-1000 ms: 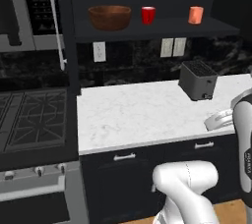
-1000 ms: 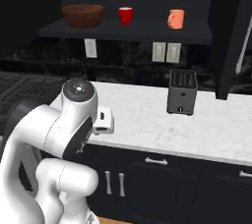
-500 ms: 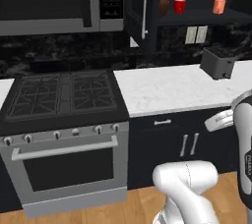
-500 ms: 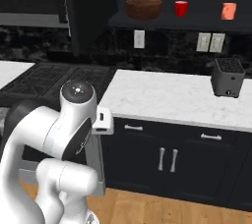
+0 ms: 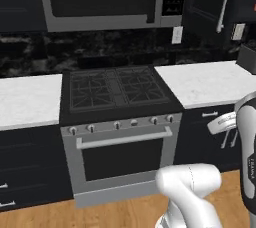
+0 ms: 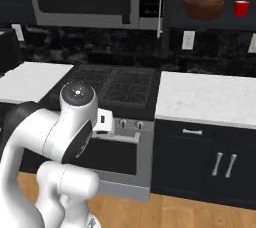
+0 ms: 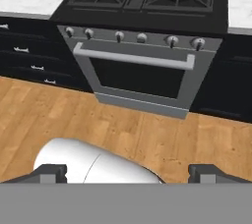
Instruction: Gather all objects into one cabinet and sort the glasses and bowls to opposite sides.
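Left base view: the robot stands square to the stove (image 5: 117, 89), white worktop (image 5: 205, 79) on either side. The black cabinet door (image 5: 212, 7) with its silver bar handle (image 5: 223, 3) sits at the upper right. No bowl or cups can be made out from this side. The arm rises folded at the right edge, carrying nothing that I can see.

Right base view: the brown wooden bowl (image 6: 204, 8) sits on the dark shelf (image 6: 215, 20) at upper right, with the red cup (image 6: 241, 8) just beside it toward the frame edge. Both are apart, not touching. The two salmon cups are past the edge, so their places cannot be told. The arm is tucked low and well apart from the shelf.

Hand view: the hand (image 7: 127, 173) points down at the wooden floor (image 7: 147, 134) before the oven door (image 7: 135, 73), fingertips spread wide, nothing between them.

Judgement: sorting not yet visibly begun. Bowl and red cup share a shelf but stand side by side, not at opposite ends. Gathering and separating appear wholly ahead.
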